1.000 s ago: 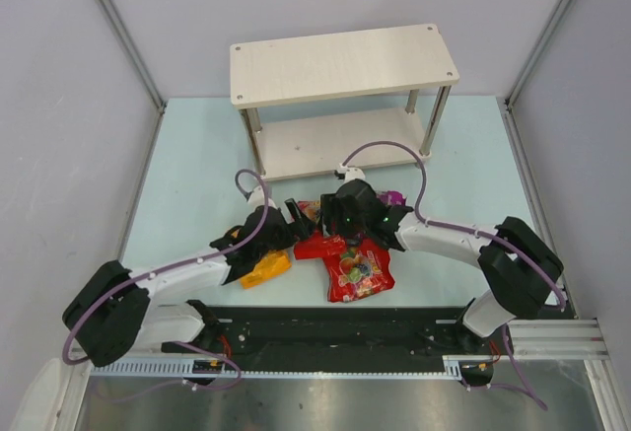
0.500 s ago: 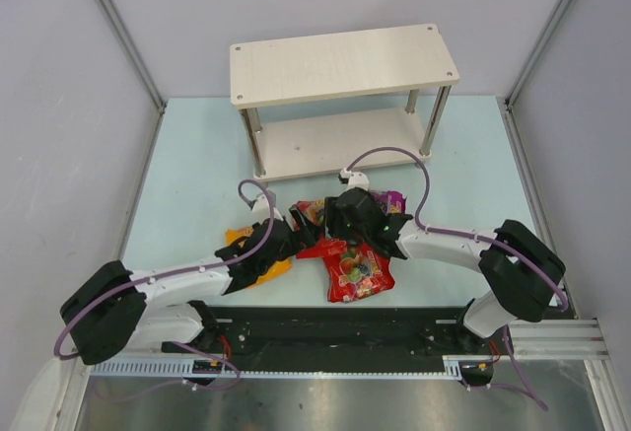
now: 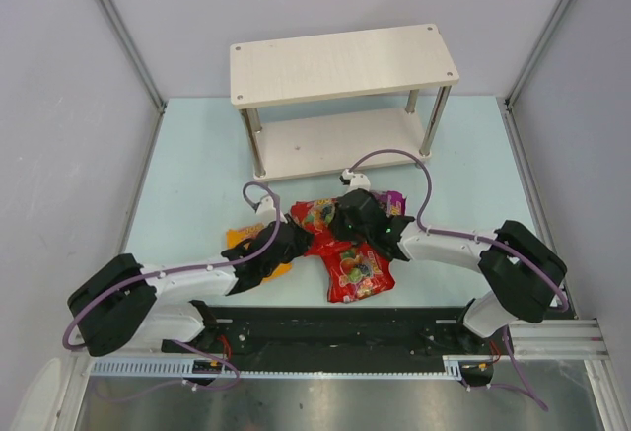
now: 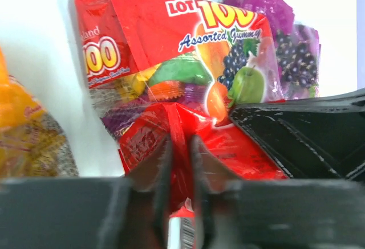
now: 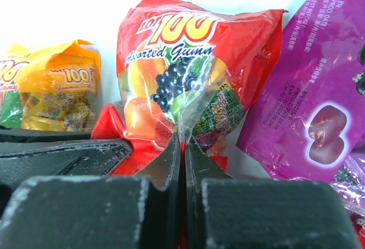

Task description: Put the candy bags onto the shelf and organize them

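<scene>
Zero of four candy bags [image 3: 320, 216] are shelved: both boards of the shelf [image 3: 345, 61] stand bare, and the two red ones, the orange-yellow bag [image 3: 240, 238] and the purple bag [image 3: 394, 198] lie bunched on the table [image 3: 197, 175] just in front of it. The left tool [image 4: 179, 146] is pinched on a fold of what looks to be the far red bag, and the right tool [image 5: 183, 145] is clamped on a fold in the front of the far red bag [image 5: 194, 61]. By my reckoning, all four placings and the tidying remain.
</scene>
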`<state>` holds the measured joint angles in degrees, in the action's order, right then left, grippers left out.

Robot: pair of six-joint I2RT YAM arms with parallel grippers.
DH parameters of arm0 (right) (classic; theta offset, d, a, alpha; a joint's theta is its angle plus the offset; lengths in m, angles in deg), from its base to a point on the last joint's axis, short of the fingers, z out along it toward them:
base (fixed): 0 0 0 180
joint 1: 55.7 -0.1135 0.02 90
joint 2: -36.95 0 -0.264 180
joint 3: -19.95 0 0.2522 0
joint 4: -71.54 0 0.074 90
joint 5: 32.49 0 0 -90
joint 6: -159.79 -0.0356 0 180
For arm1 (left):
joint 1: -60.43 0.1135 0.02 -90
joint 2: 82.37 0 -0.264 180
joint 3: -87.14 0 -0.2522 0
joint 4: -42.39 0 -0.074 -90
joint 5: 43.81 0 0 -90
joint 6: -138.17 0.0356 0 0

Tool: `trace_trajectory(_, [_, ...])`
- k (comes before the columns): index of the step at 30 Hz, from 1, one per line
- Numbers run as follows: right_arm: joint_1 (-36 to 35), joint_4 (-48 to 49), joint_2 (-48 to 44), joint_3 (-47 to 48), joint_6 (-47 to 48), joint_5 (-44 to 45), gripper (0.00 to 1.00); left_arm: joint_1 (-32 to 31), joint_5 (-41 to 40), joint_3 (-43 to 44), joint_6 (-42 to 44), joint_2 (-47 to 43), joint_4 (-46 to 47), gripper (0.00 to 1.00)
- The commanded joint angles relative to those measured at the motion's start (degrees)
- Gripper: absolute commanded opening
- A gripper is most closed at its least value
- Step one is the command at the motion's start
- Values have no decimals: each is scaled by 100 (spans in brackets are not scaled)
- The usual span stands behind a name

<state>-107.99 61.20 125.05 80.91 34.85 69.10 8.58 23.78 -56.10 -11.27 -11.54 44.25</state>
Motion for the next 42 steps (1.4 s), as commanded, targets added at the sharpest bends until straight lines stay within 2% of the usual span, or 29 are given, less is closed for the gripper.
trace_trajectory(1, [-44, 290, -284, -35, 206, -70, 0, -132, -43, 212, 151, -95, 56, 0])
trace_trajectory(12, [-79, 949, -1039, -27, 1173, 404, 0, -510, -1010, 880, 1469, -640, -156, 0])
trace_trajectory(18, [34, 1511, -1163, -27, 1604, 633, 0, -510, -1335, 1109, 2269, -588, 248, 0])
trace_trajectory(21, [192, 2142, -1067, -27, 1701, 756, 0, -414, -1424, 1250, 2735, -421, 547, 0])
trace_trajectory(24, [351, 2548, -847, 43, 1824, 651, 0, -81, -1301, 1137, 3043, -350, 1108, 0])
trace_trajectory(25, [438, 2628, -768, 61, 1859, 651, 0, 51, -1074, 1058, 3078, -342, 1545, 0])
trace_trajectory(28, [649, 2988, -627, 96, 1938, 607, 0, 526, -687, 1021, 3096, -114, 1988, 0])
trace_trajectory(42, [1204, 4630, 1270, 940, 1964, 27, 0, 1318, -316, 2173, 3957, 1662, 2718, 0])
